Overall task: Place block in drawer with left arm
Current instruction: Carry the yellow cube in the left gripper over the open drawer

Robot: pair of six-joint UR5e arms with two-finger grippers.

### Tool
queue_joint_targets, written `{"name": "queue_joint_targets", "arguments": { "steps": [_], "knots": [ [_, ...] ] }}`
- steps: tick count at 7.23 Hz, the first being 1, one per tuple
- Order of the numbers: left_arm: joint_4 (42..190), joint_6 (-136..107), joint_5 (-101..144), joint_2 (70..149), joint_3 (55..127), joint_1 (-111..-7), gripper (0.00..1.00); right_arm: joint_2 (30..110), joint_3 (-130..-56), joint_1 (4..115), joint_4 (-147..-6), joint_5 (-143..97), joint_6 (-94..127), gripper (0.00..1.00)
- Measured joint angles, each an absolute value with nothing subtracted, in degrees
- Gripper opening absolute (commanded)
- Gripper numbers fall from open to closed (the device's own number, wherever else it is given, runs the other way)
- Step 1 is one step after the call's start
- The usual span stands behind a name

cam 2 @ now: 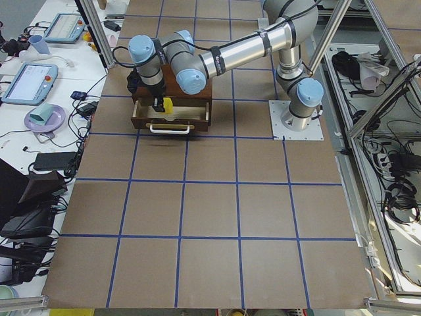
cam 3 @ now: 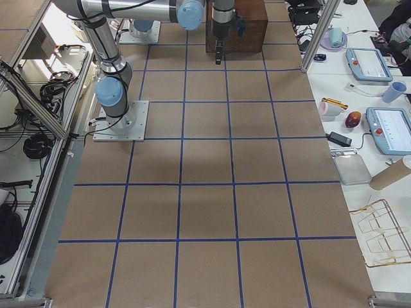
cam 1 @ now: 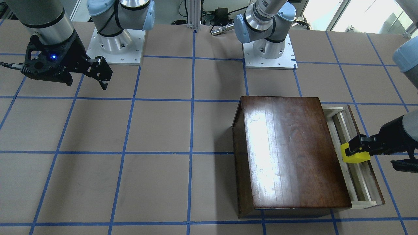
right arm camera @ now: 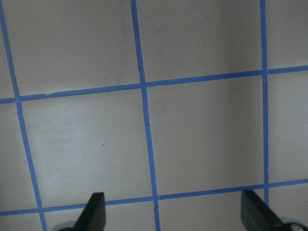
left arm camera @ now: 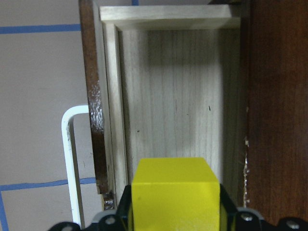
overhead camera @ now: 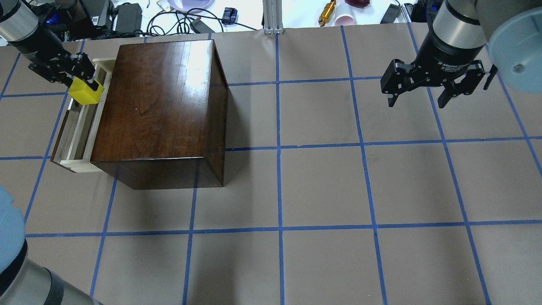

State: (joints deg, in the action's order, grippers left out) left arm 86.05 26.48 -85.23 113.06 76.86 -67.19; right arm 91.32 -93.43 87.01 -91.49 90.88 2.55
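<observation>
We have the block [overhead camera: 86,95] clamped in the left gripper [overhead camera: 87,84], straight above the drawer [overhead camera: 78,131], upper left of the overhead view.

one block [overhead camera: 86,93], one drawer [overhead camera: 78,130], one box [overhead camera: 161,101], two pincers [overhead camera: 87,84] [overhead camera: 417,101]

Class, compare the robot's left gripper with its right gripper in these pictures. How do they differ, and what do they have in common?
The left gripper is shut on the yellow block; the right gripper is open and empty. The left gripper is above the open drawer of the wooden box; the right gripper hangs over bare table, away from the box. Both are black and have two fingers.
</observation>
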Motion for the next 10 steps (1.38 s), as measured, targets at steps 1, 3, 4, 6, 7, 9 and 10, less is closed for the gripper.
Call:
{"name": "queue_joint_targets", "arguments": {
  "steps": [1,3,4,6,7,9,10],
  "knots": [
    [85.29,26.74,-85.20,113.29,77.66,-67.06,0.00,91.32,-93.43,87.01,-91.49,90.88,2.55,1.00],
    [83.67,26.88,-85.11,113.86,78.63,-66.74,0.00,91.32,-93.45,87.01,-91.49,90.88,2.55,1.00],
    [83.38,26.89,-84.97,114.02,78.77,-66.61,0.00,91.32,-93.45,87.01,-91.49,90.88,2.55,1.00],
    [83.25,26.92,-84.72,114.27,78.88,-66.55,0.00,91.32,-93.43,87.01,-91.49,90.88,2.55,1.00],
    [83.24,26.93,-84.67,114.44,78.98,-66.54,0.30,91.32,-93.44,87.01,-91.49,90.88,2.55,1.00],
    [83.29,26.94,-84.58,114.54,79.45,-66.54,1.00,91.32,-93.45,87.01,-91.49,90.88,2.55,1.00],
    [83.29,26.92,-84.63,114.44,79.69,-66.50,1.00,91.32,-93.44,87.01,-91.49,90.88,2.55,1.00]
  ]
}}
